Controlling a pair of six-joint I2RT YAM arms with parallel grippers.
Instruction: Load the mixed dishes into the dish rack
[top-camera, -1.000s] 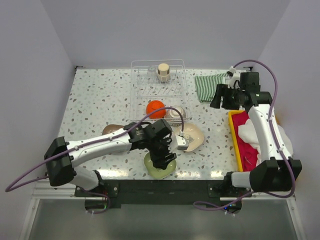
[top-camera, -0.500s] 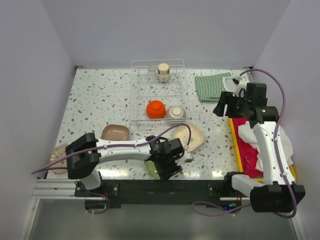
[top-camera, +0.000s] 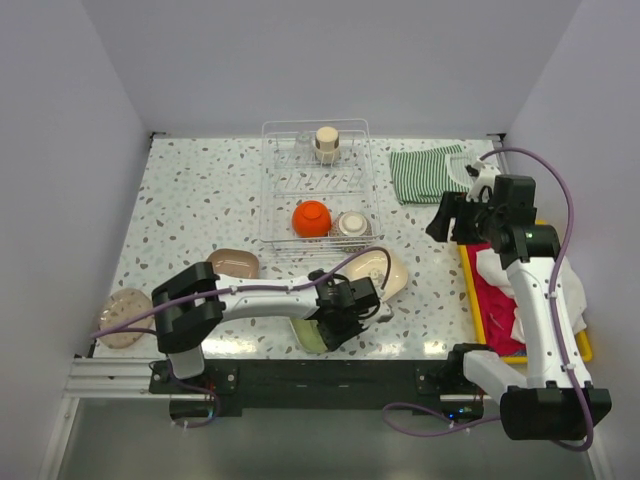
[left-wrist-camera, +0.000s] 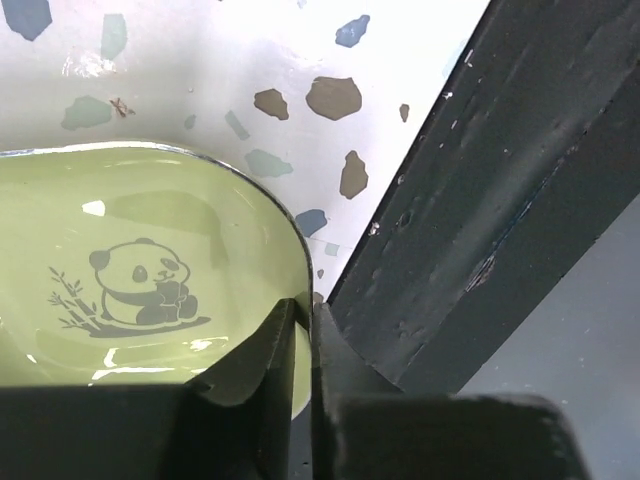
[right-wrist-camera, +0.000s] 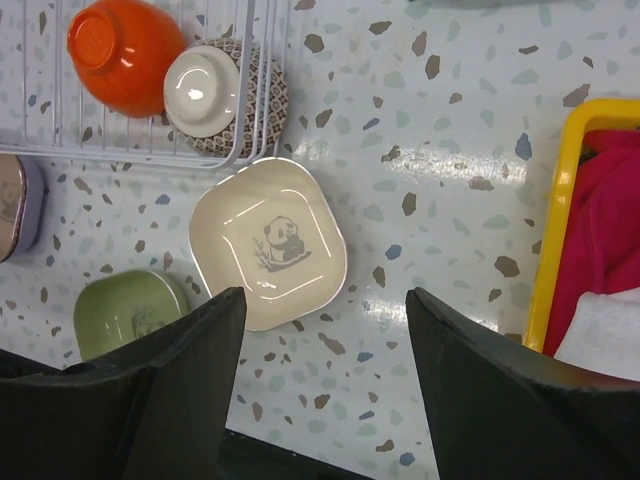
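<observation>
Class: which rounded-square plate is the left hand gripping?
The green plate by the table's near edge; the left hand pinches its rim. The cream plate and brown plate lie untouched.

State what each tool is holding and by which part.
Left tool pinches the green panda plate by the rim at a rounded corner. Right tool is open, holding nothing.

The left arm's elbow has swung toward 3 o'clock, uncovering the pale round plate (top-camera: 122, 318). The left claw (left-wrist-camera: 302, 312) now pinches the green plate (left-wrist-camera: 150, 250) at its rim. The right claw (right-wrist-camera: 325, 298) has drifted toward 6 o'clock.
</observation>
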